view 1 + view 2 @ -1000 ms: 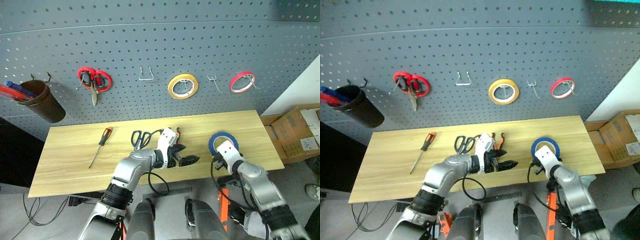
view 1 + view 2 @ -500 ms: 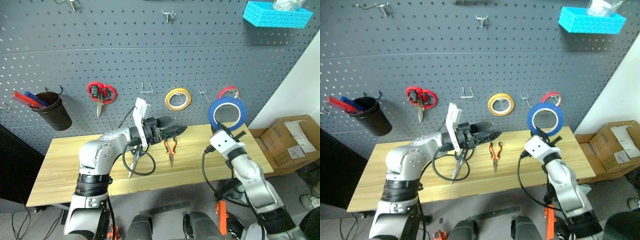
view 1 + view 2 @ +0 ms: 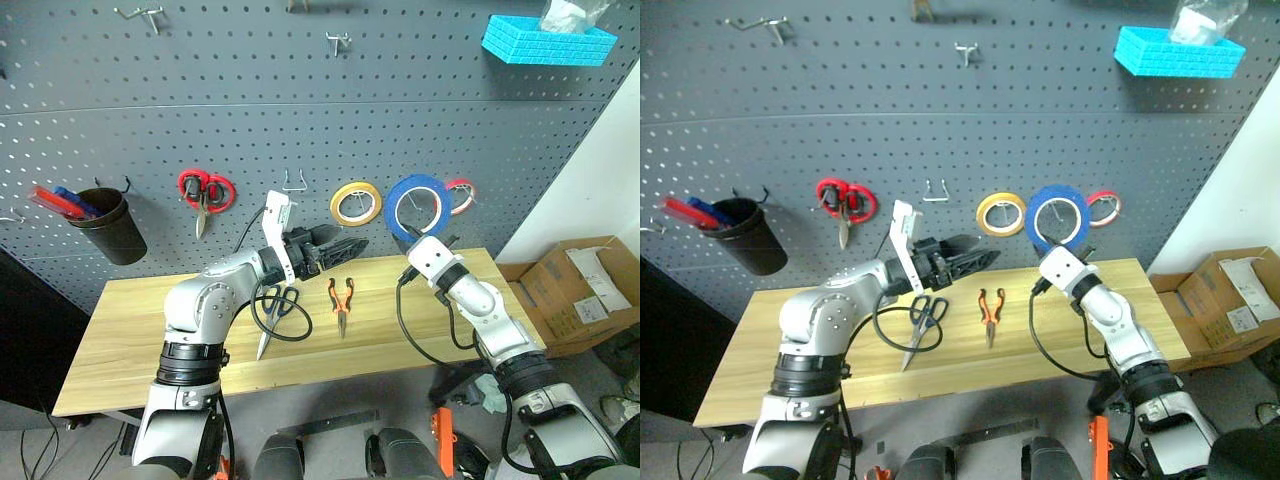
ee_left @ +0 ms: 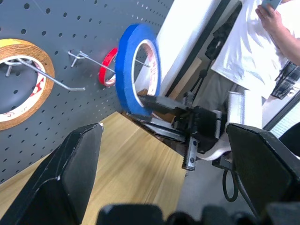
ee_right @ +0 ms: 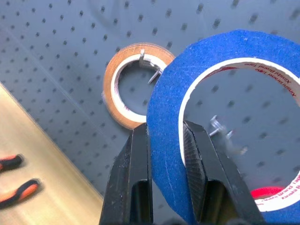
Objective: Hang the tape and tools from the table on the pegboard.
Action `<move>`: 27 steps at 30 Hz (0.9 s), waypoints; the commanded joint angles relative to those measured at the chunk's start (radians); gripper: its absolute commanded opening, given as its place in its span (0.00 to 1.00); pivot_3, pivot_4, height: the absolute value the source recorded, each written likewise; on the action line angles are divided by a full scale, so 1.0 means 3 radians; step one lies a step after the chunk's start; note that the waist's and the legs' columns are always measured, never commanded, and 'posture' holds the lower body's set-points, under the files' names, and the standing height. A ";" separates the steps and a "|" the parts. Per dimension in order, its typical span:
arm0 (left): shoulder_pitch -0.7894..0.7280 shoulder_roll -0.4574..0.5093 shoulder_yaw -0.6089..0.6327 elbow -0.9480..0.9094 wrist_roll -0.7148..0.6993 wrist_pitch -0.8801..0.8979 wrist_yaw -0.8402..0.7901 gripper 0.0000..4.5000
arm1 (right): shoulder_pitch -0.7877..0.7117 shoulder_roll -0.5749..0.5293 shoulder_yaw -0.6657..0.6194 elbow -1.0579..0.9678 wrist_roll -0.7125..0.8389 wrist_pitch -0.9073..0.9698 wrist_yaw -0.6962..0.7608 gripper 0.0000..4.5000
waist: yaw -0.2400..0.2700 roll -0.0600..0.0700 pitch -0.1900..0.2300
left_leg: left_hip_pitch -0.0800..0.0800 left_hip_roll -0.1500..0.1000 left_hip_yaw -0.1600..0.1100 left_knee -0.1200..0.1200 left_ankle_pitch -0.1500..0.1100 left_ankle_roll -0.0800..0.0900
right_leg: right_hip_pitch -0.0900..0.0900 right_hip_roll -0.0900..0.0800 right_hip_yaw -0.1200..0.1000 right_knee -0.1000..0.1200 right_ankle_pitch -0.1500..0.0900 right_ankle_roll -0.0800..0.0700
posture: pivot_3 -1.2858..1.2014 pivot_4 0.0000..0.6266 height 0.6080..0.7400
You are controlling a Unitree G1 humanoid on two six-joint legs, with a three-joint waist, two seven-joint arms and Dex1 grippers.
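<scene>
The right hand (image 5: 166,187) pinches the rim of the thin blue ring of tape (image 3: 417,206), which looks light and stiff, just before a bare metal hook (image 5: 220,129).

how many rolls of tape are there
3: a yellow ring-shaped roll of tape and a smaller red roll hang on the dark grey pegboard; the right gripper holds the thin blue roll up between them.

Head cams sit high, looking forward and down at the pegboard (image 3: 300,90) and the wooden surface (image 3: 130,330) from a step back, both covering the same spread. The wrist cams sit close, each looking along its end effector at the blue tape (image 5: 211,84) and nearby hooks.
</scene>
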 commanded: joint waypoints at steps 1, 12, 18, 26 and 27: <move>-0.0019 -0.0001 0.0028 -0.0125 -0.0042 -0.0068 0.0023 1.00 | -0.0193 0.0000 -0.0154 0.0103 0.0205 -0.0021 0.0184 0.12 | 0.0005 0.0000 0.0000 | 0.0001 0.0000 0.0001 0.0000 0.0000 0.0000 | 0.0000 0.0000 0.0001 0.0001 0.0000 0.0000 | 0.56 0.00 1.00; -0.0056 -0.0023 -0.0025 -0.0097 -0.0018 -0.0088 0.0049 1.00 | -0.0359 0.0132 -0.0297 0.0301 0.0468 0.0280 0.0483 0.46 | 0.0026 0.0001 -0.0003 | 0.0024 0.0001 0.0010 -0.0001 0.0000 0.0000 | 0.0014 0.0004 0.0016 0.0009 0.0001 -0.0001 | 0.56 0.01 1.00; -0.0065 -0.0016 -0.0030 -0.0093 -0.0028 -0.0071 0.0047 1.00 | -0.0225 0.0163 -0.0341 0.0159 0.0485 0.0420 0.0408 0.90 | 0.0026 0.0000 -0.0003 | 0.0045 0.0000 0.0030 -0.0001 0.0000 0.0001 | 0.0020 0.0006 0.0039 0.0018 0.0000 0.0000 | 0.55 0.02 1.00; 0.0307 0.0053 -0.0117 -0.0164 0.0274 -0.0206 0.0315 1.00 | 0.0451 0.0285 -0.0226 -0.0694 0.0416 0.1511 0.0344 0.99 | 0.0032 0.0001 -0.0004 | 0.0057 0.0002 0.0037 -0.0002 -0.0001 0.0001 | 0.0019 0.0011 0.0054 0.0033 -0.0001 -0.0001 | 0.56 0.07 1.00; 0.0398 0.0058 -0.0145 -0.0141 0.0389 -0.0288 0.0394 1.00 | 0.0510 0.0344 -0.0235 -0.0825 0.0493 0.1826 0.0361 0.99 | 0.0029 0.0001 -0.0004 | 0.0059 0.0002 0.0040 -0.0002 -0.0001 0.0001 | 0.0017 0.0012 0.0059 0.0036 -0.0001 -0.0001 | 0.56 0.08 1.00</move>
